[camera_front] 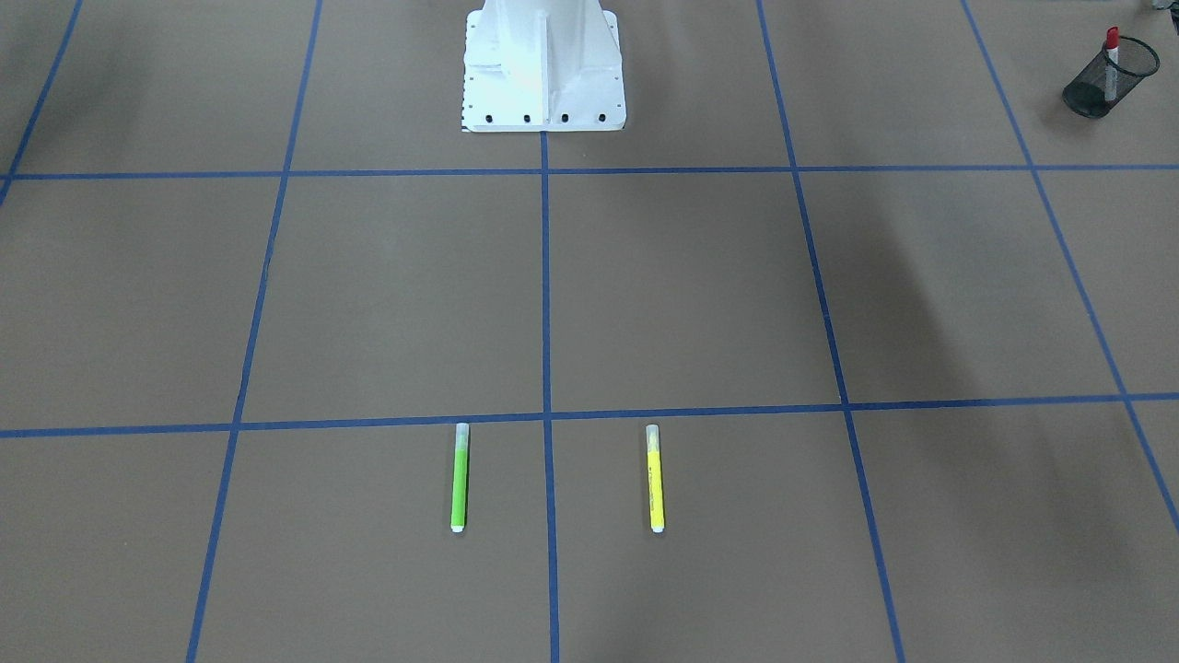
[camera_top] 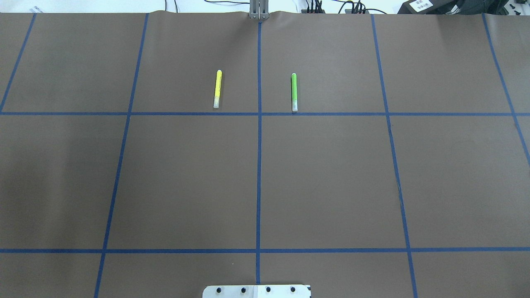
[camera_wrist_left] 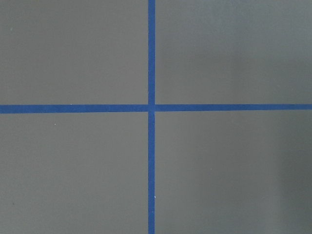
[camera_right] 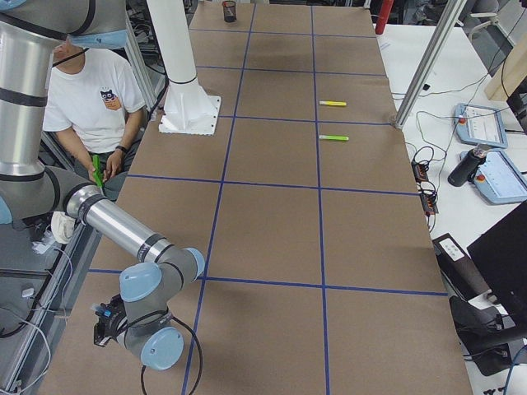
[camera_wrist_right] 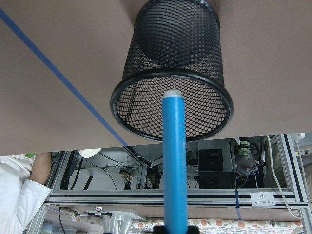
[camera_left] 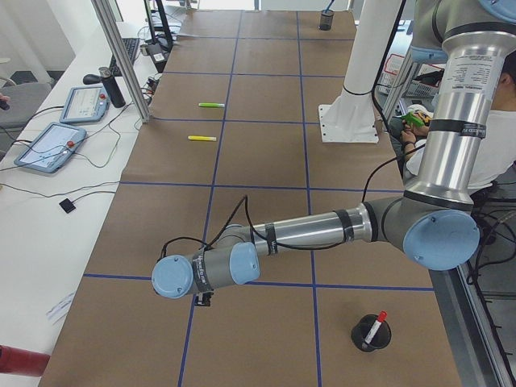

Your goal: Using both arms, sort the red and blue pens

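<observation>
Jaws of the right gripper (camera_wrist_right: 176, 230) seemingly clamp the blue pen (camera_wrist_right: 174, 161), pointed at a mesh cup (camera_wrist_right: 195, 44); on the left gripper (camera_left: 203, 300), their state cannot be told.

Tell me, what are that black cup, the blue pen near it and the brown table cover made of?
The black cup is likely metal wire mesh, painted matte black: you can see through its fine grid, and the rim is a solid ring. The blue pen looks like smooth, slightly glossy plastic with a pale end. The table cover seems to be matte brown paper or card, gridded with blue tape.
</observation>
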You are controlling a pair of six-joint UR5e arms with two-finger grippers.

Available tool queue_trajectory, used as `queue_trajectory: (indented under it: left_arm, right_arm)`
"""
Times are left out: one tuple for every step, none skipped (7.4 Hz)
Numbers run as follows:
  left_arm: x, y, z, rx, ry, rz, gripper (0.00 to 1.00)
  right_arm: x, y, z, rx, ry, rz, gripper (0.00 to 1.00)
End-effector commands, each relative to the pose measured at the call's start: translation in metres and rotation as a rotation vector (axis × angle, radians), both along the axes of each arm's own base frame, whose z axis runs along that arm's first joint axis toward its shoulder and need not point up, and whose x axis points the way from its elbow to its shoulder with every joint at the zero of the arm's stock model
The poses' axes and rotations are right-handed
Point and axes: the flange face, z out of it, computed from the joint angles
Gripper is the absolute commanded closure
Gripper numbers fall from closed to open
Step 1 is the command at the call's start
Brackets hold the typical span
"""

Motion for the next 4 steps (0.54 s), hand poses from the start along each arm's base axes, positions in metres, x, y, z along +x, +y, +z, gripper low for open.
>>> queue_trajectory:
  left_arm:
    - [0.0,0.0,0.001,-0.011,-0.001,-0.003,0.0]
    - [0.0,0.0,0.001,-0.012,-0.001,-0.004,0.0]
    - [0.0,0.0,0.001,-0.012,-0.001,-0.004,0.0]
    - [0.0,0.0,0.001,-0.013,0.005,-0.005,0.0]
  right_arm:
    - [0.0,-0.004,0.003,0.018,0.004,0.011,0.0]
    - [0.0,-0.005,0.003,0.019,0.002,0.015,0.0]
    - [0.002,-0.019,0.0,0.039,0.004,0.032,0.0]
    - [0.006,-0.041,-0.008,0.079,0.007,0.059,0.0]
